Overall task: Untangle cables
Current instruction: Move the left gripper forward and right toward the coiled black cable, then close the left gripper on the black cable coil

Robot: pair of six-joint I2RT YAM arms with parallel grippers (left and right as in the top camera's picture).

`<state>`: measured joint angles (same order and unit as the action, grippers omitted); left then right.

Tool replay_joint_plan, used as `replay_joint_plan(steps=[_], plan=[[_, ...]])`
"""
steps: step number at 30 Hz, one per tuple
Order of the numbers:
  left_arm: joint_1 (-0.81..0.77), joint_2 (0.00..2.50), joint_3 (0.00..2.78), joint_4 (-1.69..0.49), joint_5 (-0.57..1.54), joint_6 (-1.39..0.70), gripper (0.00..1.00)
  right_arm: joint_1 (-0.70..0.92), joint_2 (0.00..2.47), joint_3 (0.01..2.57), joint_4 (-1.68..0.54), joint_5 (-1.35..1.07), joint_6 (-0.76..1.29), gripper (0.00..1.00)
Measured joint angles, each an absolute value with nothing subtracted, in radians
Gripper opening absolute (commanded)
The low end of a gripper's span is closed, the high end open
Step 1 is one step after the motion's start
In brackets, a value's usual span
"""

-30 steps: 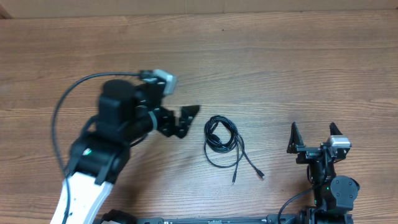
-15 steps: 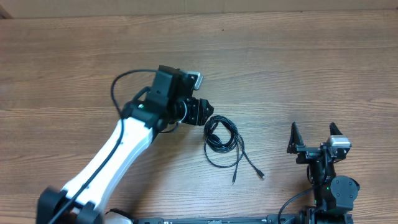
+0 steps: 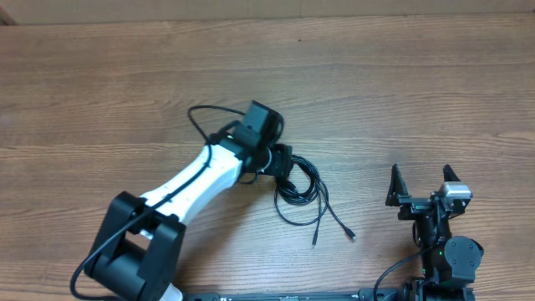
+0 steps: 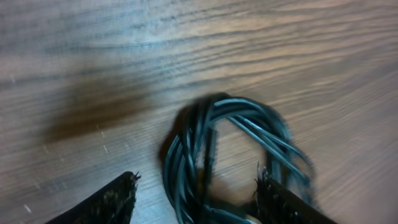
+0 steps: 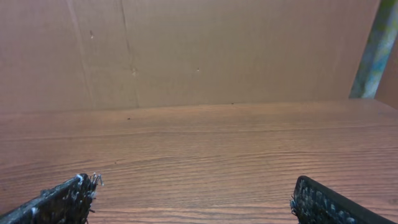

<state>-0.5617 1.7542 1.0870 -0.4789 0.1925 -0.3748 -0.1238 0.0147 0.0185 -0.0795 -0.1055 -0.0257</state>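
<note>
Where the cables (image 4: 245,115) (coiled) lie, the left gripper (image 4: 196,180) straddles them.

The left arm (image 3: 196,177) is slanting to frame center, left gripper (image 3: 284,165) parted; the right gripper (image 3: 420,177) is sitting lower right, spread wide.

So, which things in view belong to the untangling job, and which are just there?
Part of the job:
- cables, one coiled bundle with loose plug ends trailing
- left gripper, open, straddling the coil

Not part of it:
- right gripper, open, nothing between its fingers, well apart from the cables
- wooden table
- cardboard wall behind the table
</note>
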Motion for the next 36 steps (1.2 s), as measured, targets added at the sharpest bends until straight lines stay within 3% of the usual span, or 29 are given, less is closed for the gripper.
replay_joint_plan(steps=[5,13,16,21,26,31,36], plan=[[-0.616,1.803,1.088,-0.397,0.051,-0.182,0.56,-0.123,0.015,0.019,-0.08,-0.105,-0.025,1.0],[-0.631,1.916,1.095,-0.297,0.006,0.107,0.47,-0.123,0.015,0.019,-0.08,-0.105,-0.026,1.0],[-0.631,1.925,1.107,-0.299,0.002,0.162,0.04,-0.124,0.015,0.019,-0.079,-0.105,-0.025,1.0],[-0.638,1.929,1.114,-0.299,-0.085,0.21,0.04,-0.124,0.015,0.019,-0.08,-0.105,-0.026,1.0],[-0.635,1.929,1.114,-0.327,-0.337,0.136,0.04,-0.123,0.015,0.019,-0.08,-0.105,-0.026,1.0],[-0.62,1.909,1.112,-0.495,-0.497,-0.131,0.04,-0.123,0.015,0.019,-0.079,-0.106,-0.026,1.0],[-0.605,1.84,1.105,-0.721,-0.426,-0.542,0.13,-0.123,0.015,0.019,-0.08,-0.107,-0.026,1.0]])
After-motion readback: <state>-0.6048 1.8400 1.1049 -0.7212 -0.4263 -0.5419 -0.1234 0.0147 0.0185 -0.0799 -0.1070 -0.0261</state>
